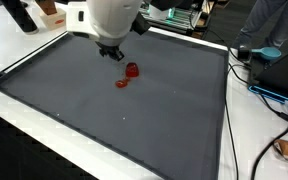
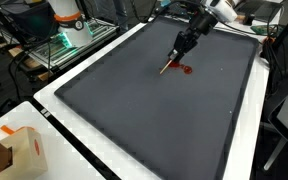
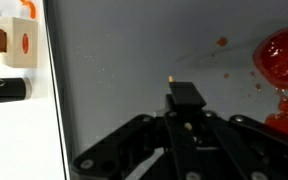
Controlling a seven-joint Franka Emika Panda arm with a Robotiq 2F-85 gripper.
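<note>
The gripper hangs over the grey mat, its jaws pinching a thin stick that slants downward. The red smear lies just beside the stick's lower tip.

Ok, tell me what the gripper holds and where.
The gripper is shut on a thin stick-like tool, gripped at its upper end; its free tip points down beside the red smear on the mat.

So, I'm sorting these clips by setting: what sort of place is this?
Likely a robotics lab: the gripper holds a thin stick over a dark mat on a white table, with loose cables and an equipment rack.
</note>
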